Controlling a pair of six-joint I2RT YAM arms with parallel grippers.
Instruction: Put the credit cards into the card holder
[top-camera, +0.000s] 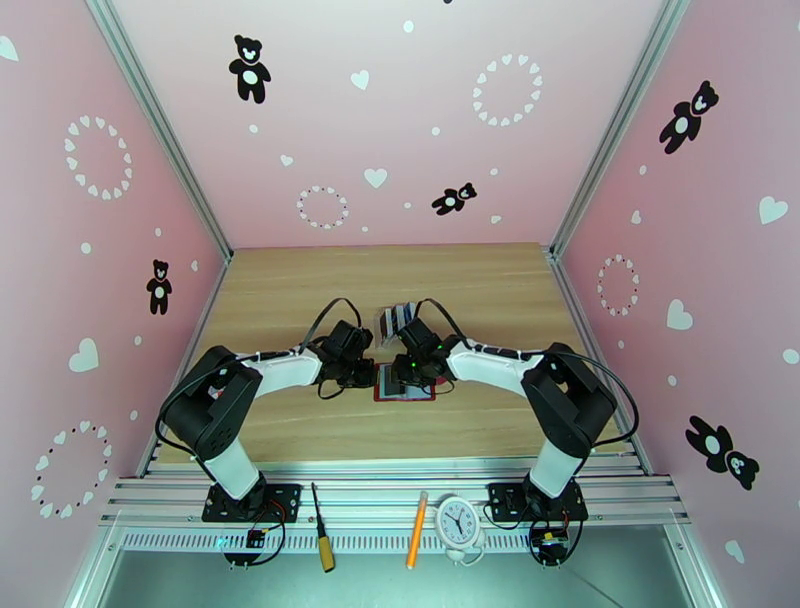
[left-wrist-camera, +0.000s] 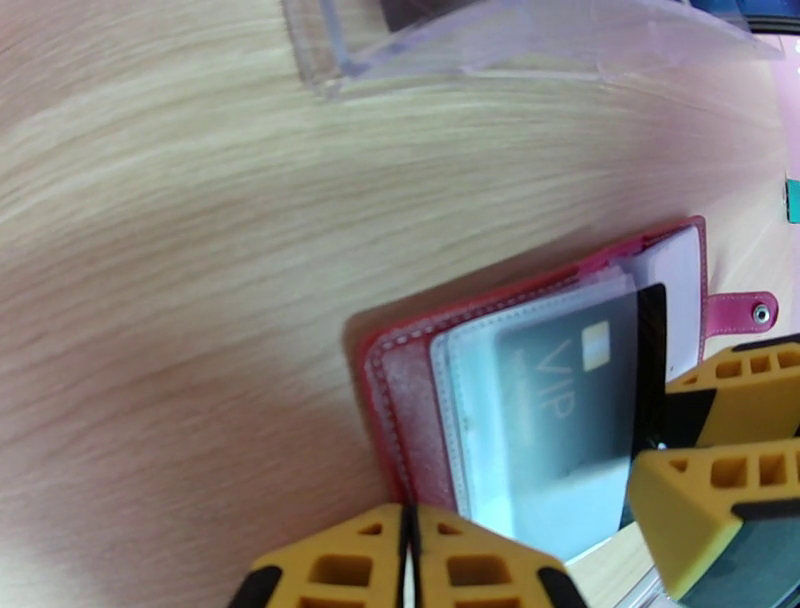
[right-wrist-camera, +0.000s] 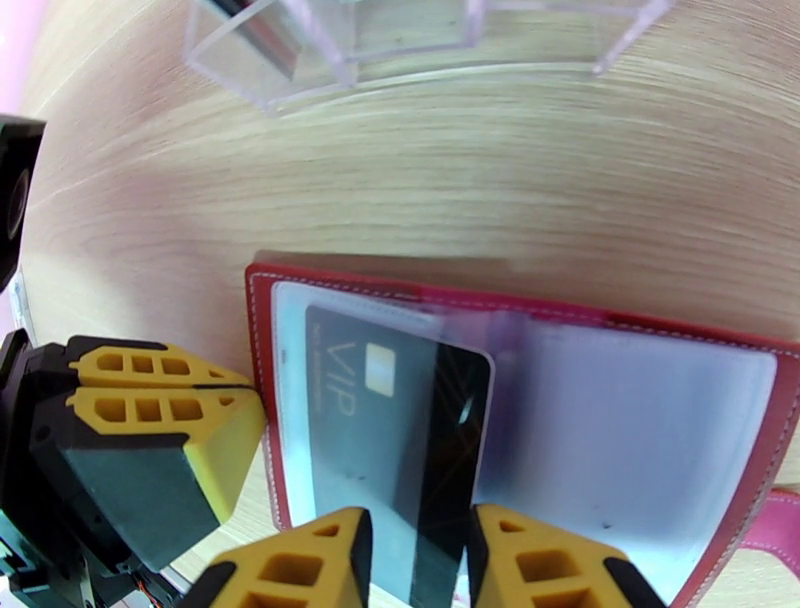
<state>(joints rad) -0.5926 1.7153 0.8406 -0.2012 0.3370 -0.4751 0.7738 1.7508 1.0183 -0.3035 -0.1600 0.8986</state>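
Open and flat on the table (right-wrist-camera: 400, 190), midway between the two arms: red wallet (right-wrist-camera: 258, 330), clear pockets facing up, pink snap tab (left-wrist-camera: 745, 313) sticking out past one edge. Holding the right gripper open at the black card (right-wrist-camera: 400, 430), one finger over its pocketed part, the other at its bare outer edge. Partly inside the pocket nearest the left gripper (left-wrist-camera: 405, 530), VIP lettering and chip showing grey through the plastic, the remainder out and glossy black. Clenched on the left, finger pressed flat against finger, tips right at the wallet's stitched edge; cannot tell whether touching it. Just beyond the wallet, apart from it on bare wood: clear rack (left-wrist-camera: 520, 40), at the top of both wrist views.
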